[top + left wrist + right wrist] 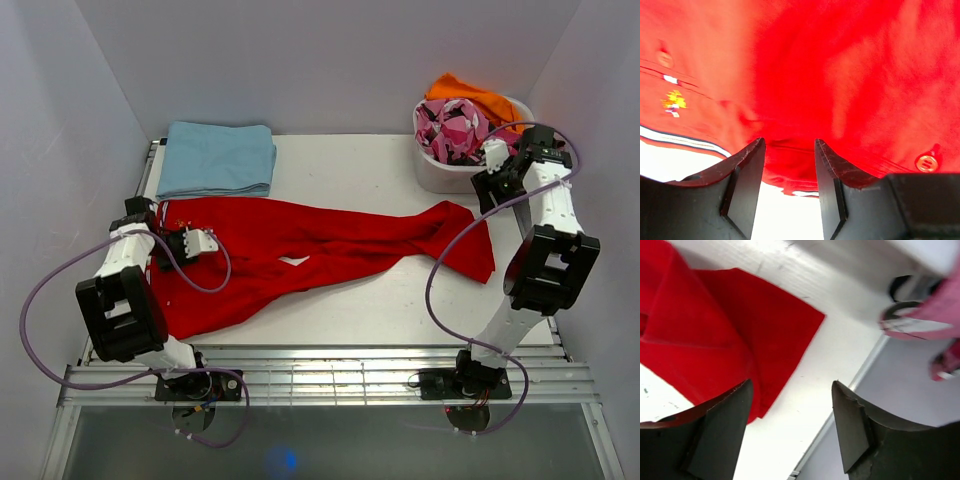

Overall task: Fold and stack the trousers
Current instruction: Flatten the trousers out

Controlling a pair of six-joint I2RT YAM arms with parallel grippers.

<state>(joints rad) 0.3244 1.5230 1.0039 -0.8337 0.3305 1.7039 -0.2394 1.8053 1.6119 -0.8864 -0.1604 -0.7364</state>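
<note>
Sprawling unfolded across the table [390,310], the red trousers [300,250] lie flat. The left gripper [789,142] sits at their waistband, jaws parted and empty. The right gripper [791,386] gapes wide above a leg end.

Plain pale walls [330,60] enclose a white table [380,300] under even light.
</note>
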